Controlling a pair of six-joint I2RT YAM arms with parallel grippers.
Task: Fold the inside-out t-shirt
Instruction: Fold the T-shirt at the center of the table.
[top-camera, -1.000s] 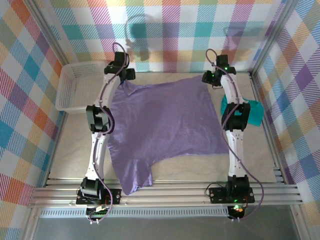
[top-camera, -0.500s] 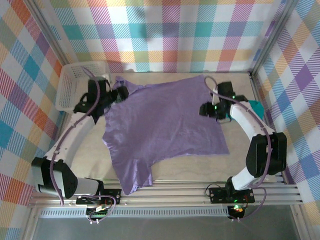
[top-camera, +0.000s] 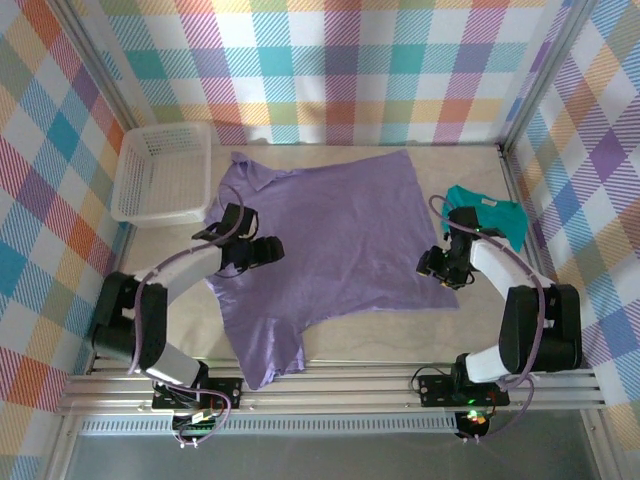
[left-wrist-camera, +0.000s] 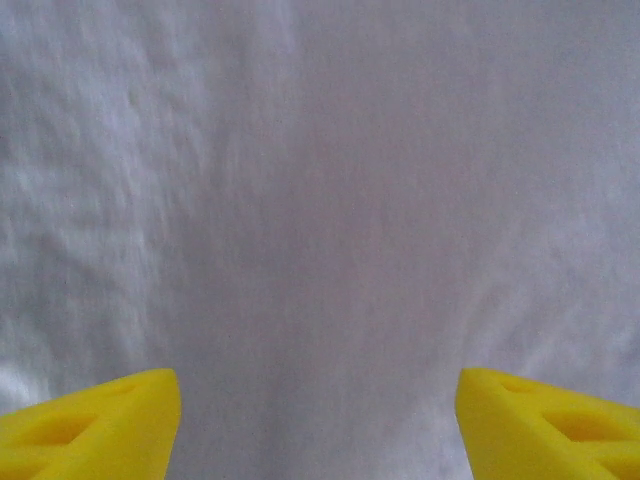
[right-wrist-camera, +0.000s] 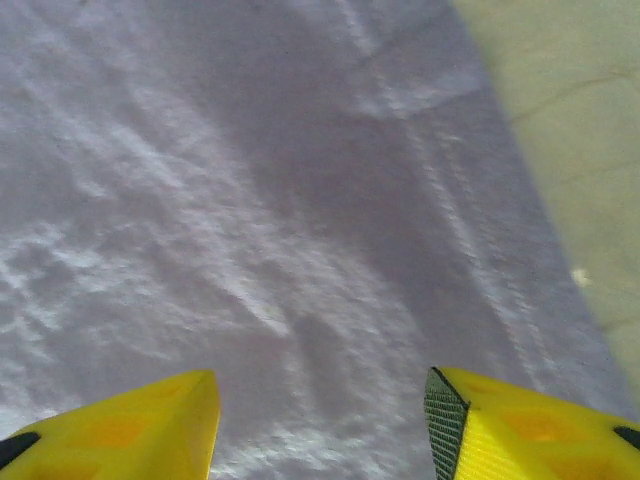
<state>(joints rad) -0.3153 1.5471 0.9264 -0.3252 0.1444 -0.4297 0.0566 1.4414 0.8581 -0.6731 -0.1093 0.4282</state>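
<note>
— Where do we find the purple t-shirt (top-camera: 330, 225)?
— Spread flat across the middle of the surface (top-camera: 400, 330), one sleeve trailing toward the near edge (its far-left corner is a little bunched, just beside the white basket (top-camera: 160, 172)).
— And our left gripper (top-camera: 262, 251)?
— Over the shirt's left side, fingers (left-wrist-camera: 90, 420) spread wide with only bare cloth between them. It grasps nothing.
— The right gripper (top-camera: 433, 264)?
— At the shirt's right edge, close to the near-right corner. From the wrist we see its jaws parted above the hem, released, with tan surface beside the cloth.
— Anything else we can see?
— A small teal shirt (top-camera: 490, 215) lies crumpled at the right, near the purple one's edge.
</note>
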